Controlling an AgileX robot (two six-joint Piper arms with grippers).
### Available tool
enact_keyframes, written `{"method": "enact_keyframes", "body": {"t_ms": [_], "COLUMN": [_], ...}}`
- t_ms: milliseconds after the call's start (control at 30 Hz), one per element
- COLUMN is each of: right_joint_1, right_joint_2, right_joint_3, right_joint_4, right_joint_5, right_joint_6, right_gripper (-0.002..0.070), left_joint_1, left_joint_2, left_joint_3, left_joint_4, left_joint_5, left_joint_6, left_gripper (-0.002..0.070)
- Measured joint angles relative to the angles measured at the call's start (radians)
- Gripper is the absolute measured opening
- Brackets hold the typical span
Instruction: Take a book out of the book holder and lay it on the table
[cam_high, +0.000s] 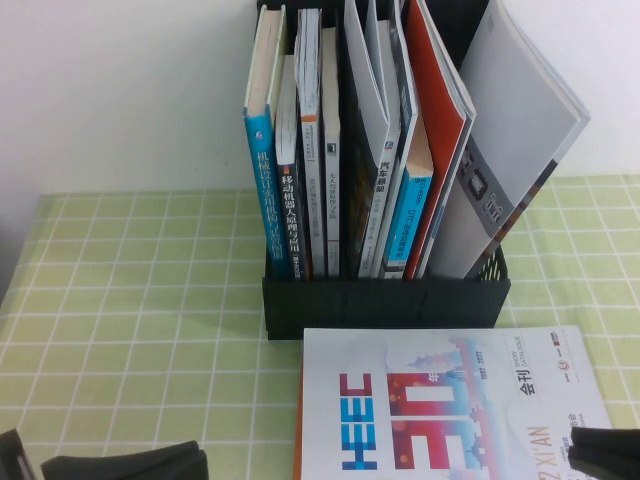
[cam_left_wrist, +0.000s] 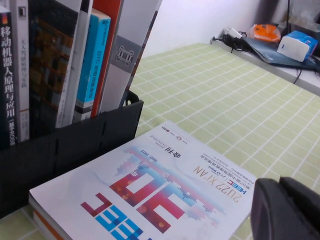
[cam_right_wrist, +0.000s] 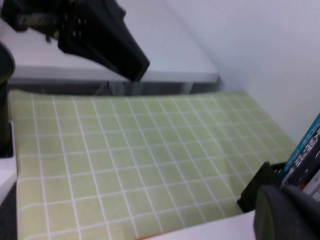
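On the light green checked cloth of the table, the large thin white magazine with blue "HEEC" letters is lying flat, cover up, just in front of the black slatted plastic book holder (other books are standing upright in it). The right gripper is held high at the magazine's near right corner, fingers closed together. The left gripper is held high at the near edge; its fingers are closed.

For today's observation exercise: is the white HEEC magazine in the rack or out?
Out: the thin white HEEC magazine lies flat, cover up, on the green checked tablecloth before the black slatted rack.
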Motion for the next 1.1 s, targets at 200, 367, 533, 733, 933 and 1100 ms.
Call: {"method": "enact_keyframes", "body": {"t_ms": [200,367,533,733,933,1100], "right_joint_1": [0.000,0.000,0.000,0.000,0.000,0.000], "right_joint_2": [-0.018,-0.018,-0.018,-0.018,-0.018,-0.018], "right_joint_3": [0.019,0.021,0.021,0.021,0.021,0.021], "right_joint_4": [-0.001,-0.002,-0.002,-0.002,-0.002,-0.002], "right_joint_5": [-0.064,-0.064,-0.064,-0.064,-0.064,-0.064], "right_joint_6": [0.002,0.002,0.002,0.005,0.007,0.007], "right_gripper": [0.0001,0.0001,0.0001,0.0001,0.0001,0.0001], "left_joint_1": [0.000,0.000,0.000,0.000,0.005,0.090], "left_joint_2": [0.000,0.000,0.000,-0.009,-0.116,-0.210], "left_joint_3": [0.000,0.000,0.000,0.000,0.003,0.045], "left_joint_4": [-0.025,-0.029,-0.029,-0.010,0.169,0.616], "left_joint_5": [0.005,0.060,0.112,0.128,0.043,-0.060], "left_joint_6": [0.006,0.010,0.010,0.033,-0.076,-0.538], "left_gripper": [-0.0002,-0.0002,-0.0002,-0.0002,-0.0002,-0.0002]}}
